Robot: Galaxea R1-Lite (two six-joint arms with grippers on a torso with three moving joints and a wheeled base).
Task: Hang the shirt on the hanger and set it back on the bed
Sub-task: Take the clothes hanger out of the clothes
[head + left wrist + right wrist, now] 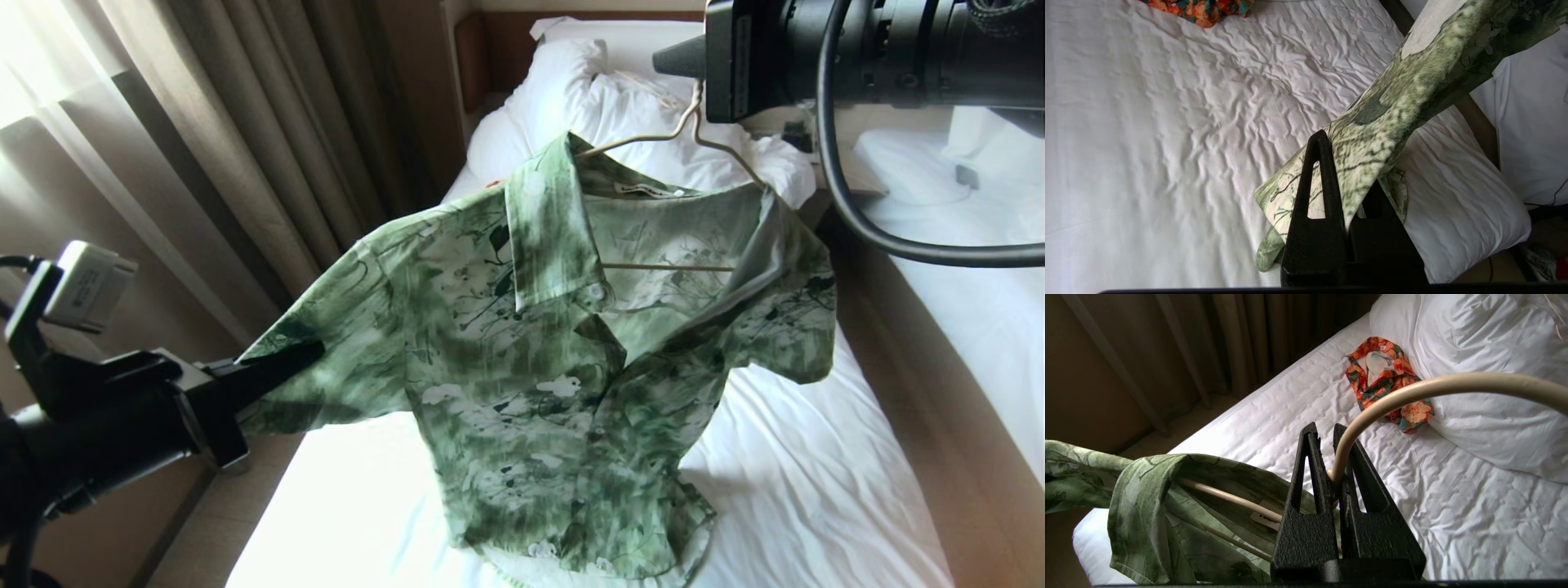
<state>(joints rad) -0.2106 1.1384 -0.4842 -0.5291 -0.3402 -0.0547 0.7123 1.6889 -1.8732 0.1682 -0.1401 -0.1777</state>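
Observation:
The green flowered shirt (555,384) hangs in the air over the bed (816,490), draped on the cream hanger (653,135), whose arms and bar show inside the open collar. My right gripper (673,59) is at the top, shut on the hanger's neck (1412,392) just below the hook; in the right wrist view the wire runs between its closed fingers (1306,465). My left gripper (302,355) is at the left, shut on the hem of the shirt's sleeve (1372,155) and holding it stretched out sideways. One left finger is under the cloth.
A small orange patterned garment (1388,375) lies on the sheet by the white pillows (588,90). Curtains (269,122) hang to the left of the bed. A second white bed (980,269) stands to the right, past a wooden strip (922,392). A black cable (857,204) loops from the right arm.

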